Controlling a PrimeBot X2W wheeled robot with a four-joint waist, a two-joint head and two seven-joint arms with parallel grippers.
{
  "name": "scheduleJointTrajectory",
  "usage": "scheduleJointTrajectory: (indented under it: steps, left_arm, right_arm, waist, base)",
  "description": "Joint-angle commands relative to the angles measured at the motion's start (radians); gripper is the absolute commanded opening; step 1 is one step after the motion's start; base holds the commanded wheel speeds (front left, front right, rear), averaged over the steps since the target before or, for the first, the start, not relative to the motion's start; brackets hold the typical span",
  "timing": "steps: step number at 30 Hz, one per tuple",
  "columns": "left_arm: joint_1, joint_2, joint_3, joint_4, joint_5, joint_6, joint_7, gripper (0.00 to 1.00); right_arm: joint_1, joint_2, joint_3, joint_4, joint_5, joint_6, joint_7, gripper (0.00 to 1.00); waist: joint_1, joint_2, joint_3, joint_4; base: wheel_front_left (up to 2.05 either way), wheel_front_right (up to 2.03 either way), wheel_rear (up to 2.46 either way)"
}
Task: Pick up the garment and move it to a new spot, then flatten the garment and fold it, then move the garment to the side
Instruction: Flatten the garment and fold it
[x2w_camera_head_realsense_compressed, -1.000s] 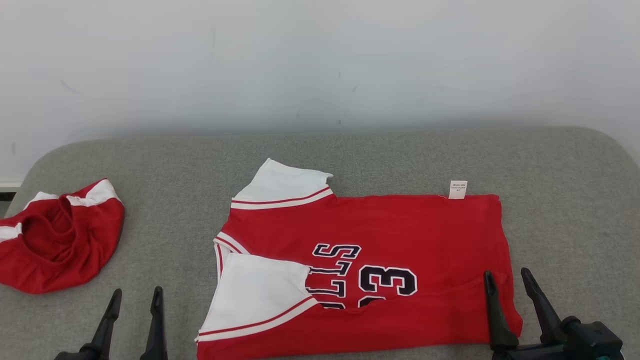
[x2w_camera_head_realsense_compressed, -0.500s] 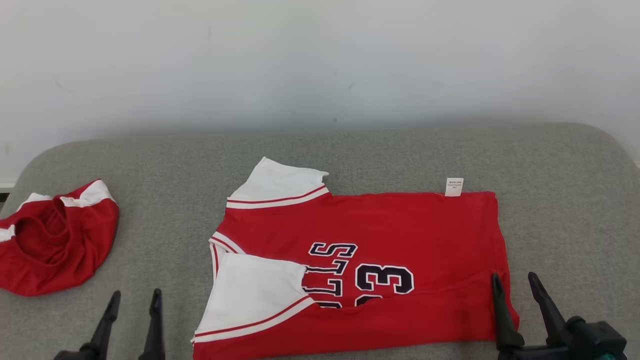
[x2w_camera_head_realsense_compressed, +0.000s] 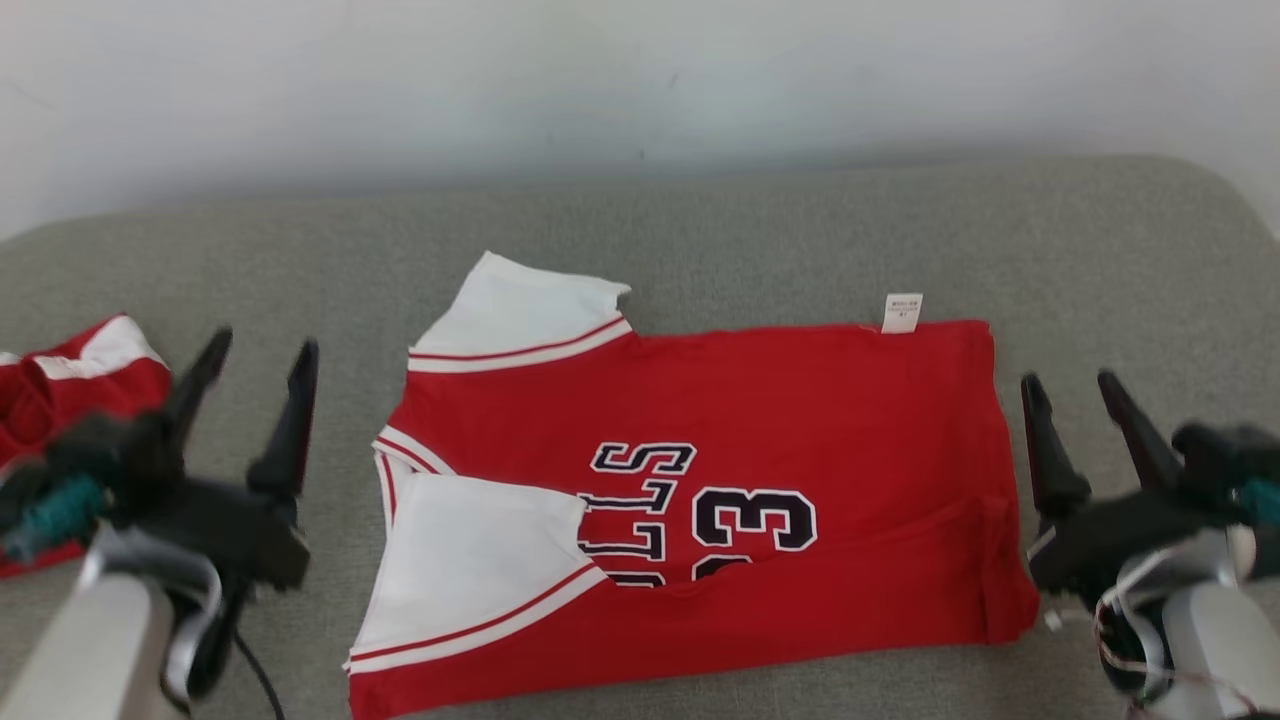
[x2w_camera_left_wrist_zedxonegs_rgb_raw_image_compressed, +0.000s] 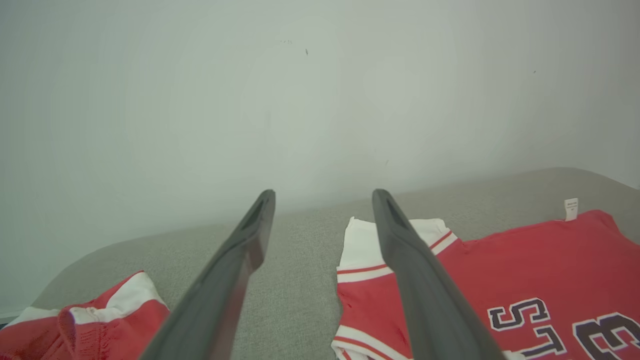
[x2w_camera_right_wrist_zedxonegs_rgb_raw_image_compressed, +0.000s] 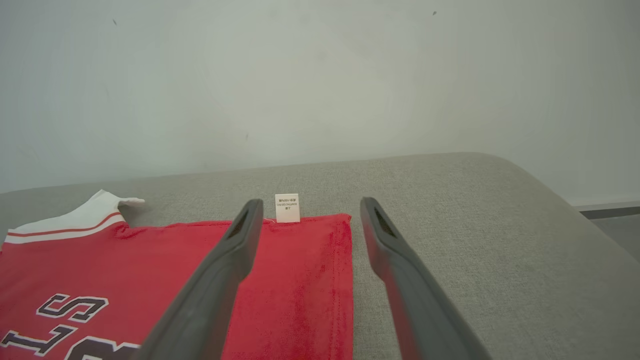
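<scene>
Lying flat on grey padded counter (x2w_camera_head_realsense_compressed: 700, 220): red jersey (x2w_camera_head_realsense_compressed: 760, 400), partly folded, white sleeves at its left end, small label (x2w_camera_head_realsense_compressed: 902, 312) sticking out at far edge. Left claw (x2w_camera_head_realsense_compressed: 265, 342) hovering just beside sleeve end, fingers standing wide apart, holding nothing. Right claw (x2w_camera_head_realsense_compressed: 1068, 378) hovering just off hem end, fingers also spreading wide, empty. Jersey sitting between both claws. Second red-and-white garment (x2w_camera_head_realsense_compressed: 70, 375) bunching at far left, beyond left claw.
</scene>
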Motion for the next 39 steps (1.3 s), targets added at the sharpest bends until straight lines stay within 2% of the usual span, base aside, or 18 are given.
scheduleJointTrajectory:
  steps: [1,8,15,24,38,39]
  left_arm:
    - [-0.081,0.029,-0.031,0.016,-0.038,0.001,0.024,1.0]
    - [-0.372,0.14,-0.206,0.109,-0.16,0.001,0.138,1.0]
    - [-0.607,0.217,-0.418,0.216,-0.248,0.001,0.233,1.0]
    - [-0.788,0.235,-0.589,0.357,-0.373,0.001,0.275,1.0]
    - [-0.911,0.233,-0.785,0.524,-0.465,0.001,0.303,1.0]
    - [-0.915,0.227,-0.793,0.532,-0.473,0.001,0.305,1.0]
  right_arm:
    - [-0.062,-0.014,0.017,0.016,0.008,-0.002,0.016,1.0]
    - [-0.28,-0.055,0.088,0.15,0.041,-0.002,0.086,1.0]
    - [-0.469,-0.068,0.179,0.292,0.085,-0.002,0.175,1.0]
    - [-0.626,-0.037,0.282,0.426,0.118,-0.002,0.208,1.0]
    - [-0.761,0.016,0.387,0.553,0.195,-0.002,0.175,1.0]
    - [-0.768,0.018,0.392,0.561,0.201,-0.002,0.171,0.86]
  waist:
    - [-0.0002,-0.0002,0.089,-0.035]
    - [-0.0002,-0.0002,0.217,-0.08]
    - [-0.0002,-0.0002,0.314,-0.122]
    - [-0.0002,-0.0002,0.389,-0.176]
    - [-0.0002,-0.0002,0.434,-0.212]
    - [-0.0002,-0.0002,0.436,-0.213]
  base:
    - [0.0,0.0,0.0]
    - [0.0,0.0,0.0]
    - [0.0,0.0,0.0]
    - [0.0,0.0,0.0]
    - [0.0,0.0,0.0]
    - [0.0,0.0,0.0]
